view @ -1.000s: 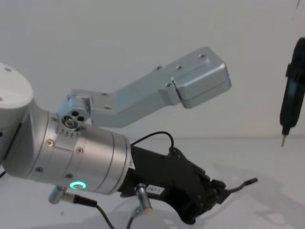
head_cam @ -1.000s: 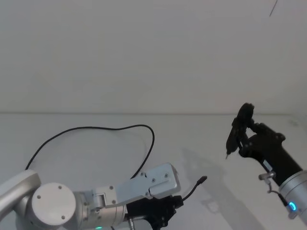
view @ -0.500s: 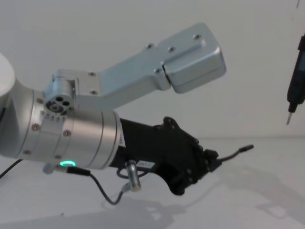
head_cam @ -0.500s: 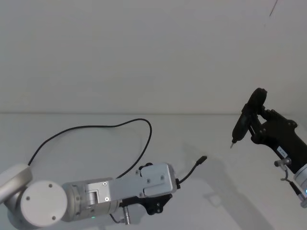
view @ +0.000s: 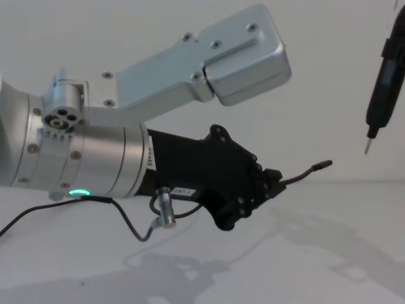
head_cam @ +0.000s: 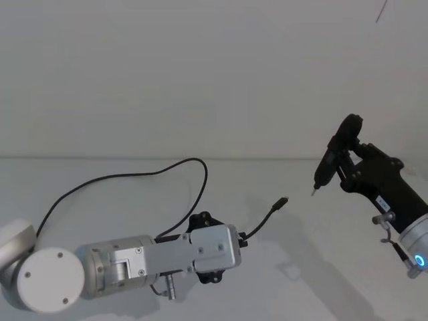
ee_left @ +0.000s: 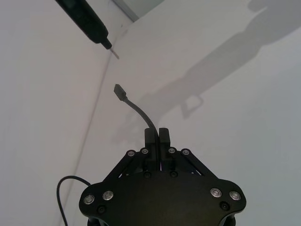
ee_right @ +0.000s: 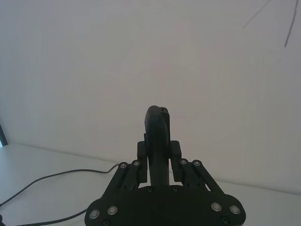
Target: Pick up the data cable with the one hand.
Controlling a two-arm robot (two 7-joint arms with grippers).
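Observation:
The data cable (head_cam: 127, 176) is a thin black cord looping over the white table, and its short end rises to a small dark plug (head_cam: 283, 200). My left gripper (head_cam: 242, 235) is shut on the cable just behind the plug and holds it above the table. The left wrist view shows the left gripper (ee_left: 156, 133) pinching the cable (ee_left: 138, 109). In the chest view the plug (view: 323, 164) sticks out beyond the left gripper (view: 276, 179). My right gripper (head_cam: 344, 167) is shut on a slim black pen-like tool (head_cam: 332, 158), whose tip hangs close to the plug.
A short black wire with a silver elbow connector (view: 166, 215) dangles under my left wrist. The pen-like tool (view: 383, 76) hangs at the right edge of the chest view. The white table (head_cam: 301, 281) meets a plain wall behind.
My left gripper has risen and moved forward with the cable end, lifting the plug higher. The right arm swung out to the right, then came back left toward the plug.

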